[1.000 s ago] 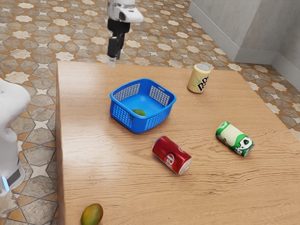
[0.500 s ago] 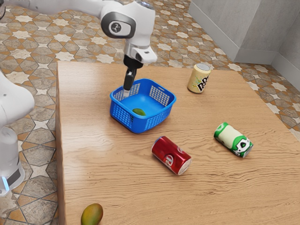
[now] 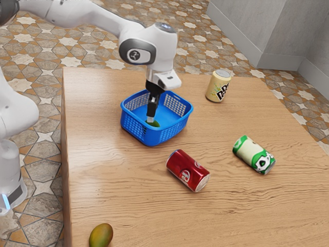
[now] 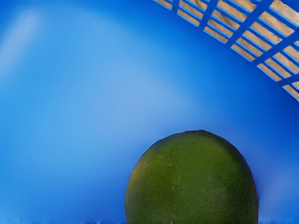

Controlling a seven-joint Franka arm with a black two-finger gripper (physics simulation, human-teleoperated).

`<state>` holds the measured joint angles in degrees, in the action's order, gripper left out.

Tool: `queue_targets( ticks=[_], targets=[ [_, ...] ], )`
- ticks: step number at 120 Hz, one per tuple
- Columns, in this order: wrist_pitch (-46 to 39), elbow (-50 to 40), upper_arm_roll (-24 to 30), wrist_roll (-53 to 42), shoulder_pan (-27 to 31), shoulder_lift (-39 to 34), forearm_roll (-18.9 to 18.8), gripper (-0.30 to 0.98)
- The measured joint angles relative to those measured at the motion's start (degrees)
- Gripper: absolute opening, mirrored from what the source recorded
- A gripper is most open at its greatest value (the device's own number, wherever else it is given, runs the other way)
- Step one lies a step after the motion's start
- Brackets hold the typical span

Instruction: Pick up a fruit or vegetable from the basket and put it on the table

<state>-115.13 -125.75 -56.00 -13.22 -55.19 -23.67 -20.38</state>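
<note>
While the mango (image 3: 101,235) at the exterior view's near edge lies just where it did a second ago, other things have shifted on the table (image 3: 118,195). The red can (image 3: 187,171), on its side a little farther off, is almost exactly in its old place. Toward the exterior view's right, the green-and-cream can (image 3: 254,154), also on its side, has rolled slightly nearer and to that view's left, and its printed face is turned differently.

Beyond the red can stands the blue basket (image 3: 169,135), unmoved. The green fruit (image 3: 156,124) is inside it, on the bottom toward the near wall, and looks no different in place from the earlier frames. The biggest change is the gripper (image 3: 150,120): a second ago it hung past the table's far edge, then over the basket's left part, and now it reaches down into the basket right at the fruit. Whether it is spread, closed or clamped on the fruit, I cannot tell. The wrist view shows the fruit's rounded green skin close up against the blue plastic, with part of a slotted wall beyond. Farther back, the pale yellow can (image 3: 218,88) stands upright, unchanged.
</note>
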Motion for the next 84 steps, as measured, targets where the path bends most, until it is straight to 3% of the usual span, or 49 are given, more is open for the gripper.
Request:
queue_targets(
  ticks=[47,84],
  targets=[
    [-2.1,-2.2,-1.7,1.5,-3.6,-0.2,0.1,0.67],
    [-2.7,-2.1,-10.5,2.3,-11.1,-2.8,-0.3,0.67]
  ],
)
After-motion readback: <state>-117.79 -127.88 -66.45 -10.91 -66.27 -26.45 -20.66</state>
